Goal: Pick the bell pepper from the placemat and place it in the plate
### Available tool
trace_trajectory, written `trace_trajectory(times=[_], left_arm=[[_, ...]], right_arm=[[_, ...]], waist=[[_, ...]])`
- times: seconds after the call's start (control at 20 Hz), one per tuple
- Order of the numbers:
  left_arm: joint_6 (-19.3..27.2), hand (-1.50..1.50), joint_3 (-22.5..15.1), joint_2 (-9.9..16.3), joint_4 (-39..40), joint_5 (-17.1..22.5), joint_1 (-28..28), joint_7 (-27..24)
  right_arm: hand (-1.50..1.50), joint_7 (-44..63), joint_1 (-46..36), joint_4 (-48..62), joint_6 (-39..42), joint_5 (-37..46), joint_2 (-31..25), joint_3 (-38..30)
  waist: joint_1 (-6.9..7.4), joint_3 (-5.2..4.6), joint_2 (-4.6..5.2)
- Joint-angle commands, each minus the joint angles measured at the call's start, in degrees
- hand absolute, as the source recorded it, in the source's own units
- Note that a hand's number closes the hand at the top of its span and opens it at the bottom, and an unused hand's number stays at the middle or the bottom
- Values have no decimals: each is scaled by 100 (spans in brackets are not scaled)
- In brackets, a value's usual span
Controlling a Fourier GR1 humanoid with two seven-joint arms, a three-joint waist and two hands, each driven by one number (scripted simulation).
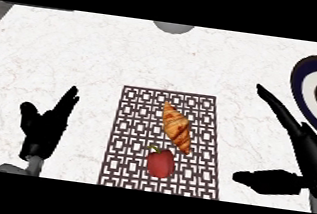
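A red bell pepper (160, 163) with a green stem lies on the near part of the patterned brown placemat (129, 140) at the counter's middle. A golden croissant (177, 126) rests just behind it on the same mat. The plate (310, 88), dark blue with a white ring and a brown centre, sits at the far right edge. My right hand (305, 158) is open to the right of the mat, fingers stretched up and to the left and thumb pointing left toward the pepper, apart from it. My left hand (43, 126) rests open at the lower left, fingers up.
The white marble counter (86, 54) spreads around the mat. A grey round object (173, 27) shows at the far edge, cut off by the view's top. Darker floor shows past the counter's left and right far corners.
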Motion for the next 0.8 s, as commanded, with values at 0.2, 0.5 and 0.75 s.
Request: trace_trajectory(times=[0.2, 0.5, 0.75], left_arm=[[-40, 0, -117, -192, -61, 26, -7, 463], [-239, 0, 71, -347, 66, 26, -186, 424], [-391, 0, 18, -366, 89, -158, 338, 12]], right_arm=[[-150, 2399, -401, -1098, 306, 1302, 94, 1234], [-150, 2715, -326, -772, 200, 2263, 811, 1916], [-150, 3464, -572, -539, 553, 2612, 1265, 2275]], waist=[[20, -41, 35], [16, -31, 49], [44, -33, 50]])
